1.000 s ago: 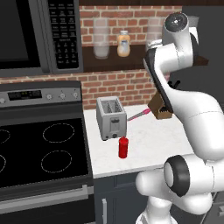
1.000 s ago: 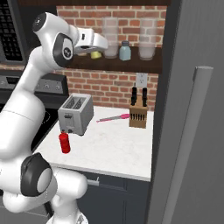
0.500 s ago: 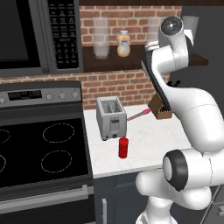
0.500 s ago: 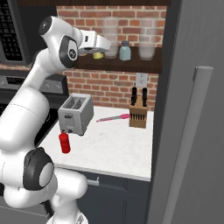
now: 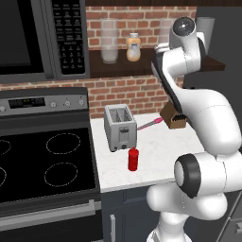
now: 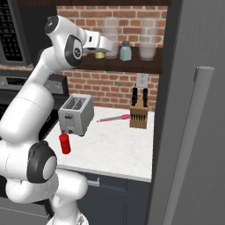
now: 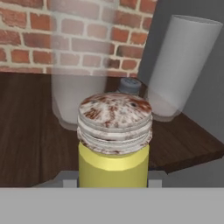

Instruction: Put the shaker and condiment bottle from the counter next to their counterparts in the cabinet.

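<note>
Here, brick wall (image 6: 118, 85), dark cabinet (image 6: 132, 65), white counter (image 6: 114, 149), shaker (image 7: 113, 144).

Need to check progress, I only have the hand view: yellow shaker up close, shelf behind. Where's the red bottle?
Observer: The red bottle stands on the counter, in front of the toaster.
Operator: Pincer actually at the shelf?
Observer: Yes, the pincer holds the yellow shaker at the shelf, left of the blue shaker.
Operator: The peach bottle?
Observer: The peach bottle stands on the shelf beside a glass jar.
</note>
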Controlling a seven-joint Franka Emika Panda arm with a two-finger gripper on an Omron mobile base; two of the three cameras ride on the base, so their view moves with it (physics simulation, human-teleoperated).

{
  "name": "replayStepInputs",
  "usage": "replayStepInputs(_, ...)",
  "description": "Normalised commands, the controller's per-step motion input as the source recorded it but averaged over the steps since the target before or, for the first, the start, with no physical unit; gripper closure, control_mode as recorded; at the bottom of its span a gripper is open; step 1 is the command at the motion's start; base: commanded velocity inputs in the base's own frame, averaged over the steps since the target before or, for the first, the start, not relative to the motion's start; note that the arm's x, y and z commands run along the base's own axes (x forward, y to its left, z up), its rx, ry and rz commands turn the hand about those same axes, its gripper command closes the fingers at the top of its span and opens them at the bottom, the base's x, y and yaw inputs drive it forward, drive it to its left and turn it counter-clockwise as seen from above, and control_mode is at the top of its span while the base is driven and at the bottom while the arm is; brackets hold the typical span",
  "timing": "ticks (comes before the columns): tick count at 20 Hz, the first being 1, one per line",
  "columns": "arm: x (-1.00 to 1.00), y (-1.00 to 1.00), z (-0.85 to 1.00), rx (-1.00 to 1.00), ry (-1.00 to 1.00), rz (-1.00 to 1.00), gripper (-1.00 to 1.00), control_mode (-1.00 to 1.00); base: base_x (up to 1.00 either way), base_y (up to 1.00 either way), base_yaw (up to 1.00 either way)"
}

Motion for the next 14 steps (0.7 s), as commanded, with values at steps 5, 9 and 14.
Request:
replayStepInputs(5, 0.16, 0.00, -0.08, 0.01, -0.05, 0.00, 1.00, -1.00, 0.00, 0.00, 0.00)
replayStepInputs(9, 0.09, 0.00, -0.36, 0.00, -0.12, 0.00, 1.00, -1.00, 0.00, 0.00, 0.00)
replayStepInputs(14, 0.12, -0.08, -0.39, 0.00, -0.11, 0.00, 1.00, -1.00, 0.00, 0.00, 0.00)
